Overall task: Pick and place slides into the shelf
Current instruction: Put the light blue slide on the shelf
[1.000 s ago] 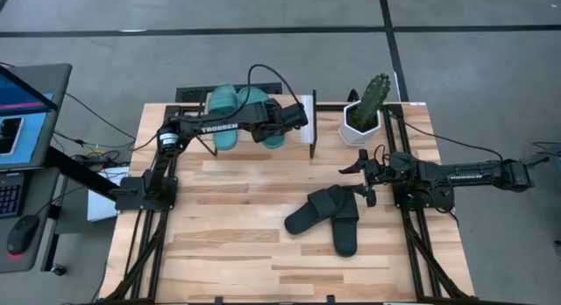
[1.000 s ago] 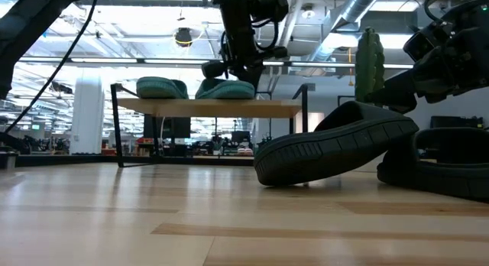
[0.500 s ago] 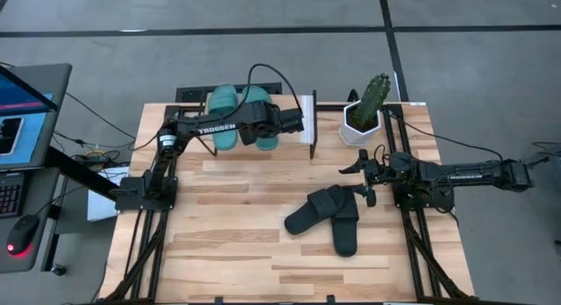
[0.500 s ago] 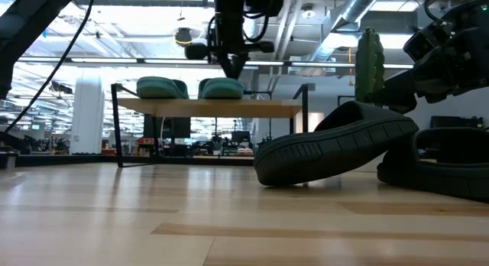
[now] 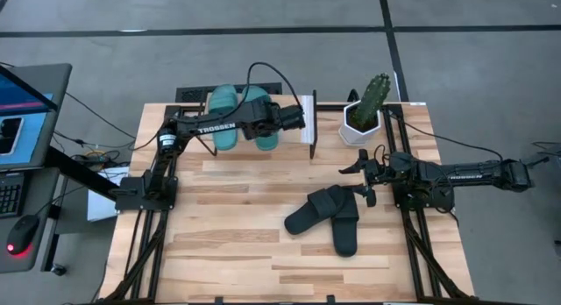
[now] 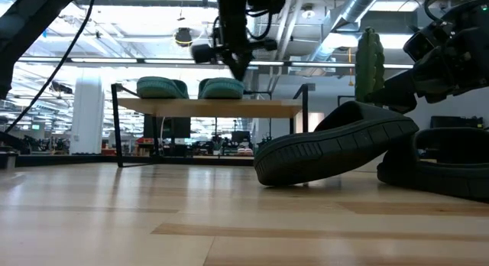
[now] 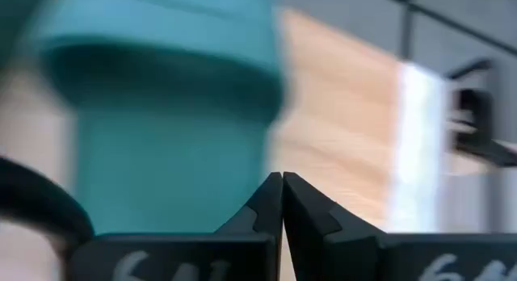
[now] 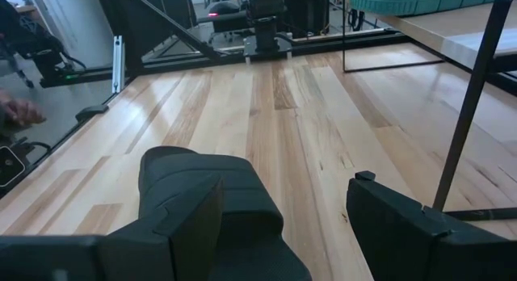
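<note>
Since a second ago, we nudged one teal-green rubber slide (image 5: 263, 121) beside its mate on the low wooden shelf (image 5: 302, 108). Our left gripper (image 5: 302, 123) hovers above, jaws together. Our right gripper (image 5: 358, 177) waits, jaws apart, near the black rubber slides (image 5: 326, 217) on the table (image 5: 228, 244); a bump could knock the green ones off.

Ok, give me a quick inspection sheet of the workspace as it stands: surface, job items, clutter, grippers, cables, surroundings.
Surface: wooden table, bare boards at the front.
Job's things: two teal slides side by side on the shelf; two black slides overlapping on the table, not yet shelved.
Clutter: potted cactus at the back, right of the shelf.
Grippers: left gripper above the shelf, over the teal pair, jaws shut, holding nothing; right gripper low by the black slides, jaws open, empty.
Cables: black cable looping over the left arm; loose wires off the table's left edge.
Surroundings: monitor, keyboard and mouse to the left; grey floor.
</note>
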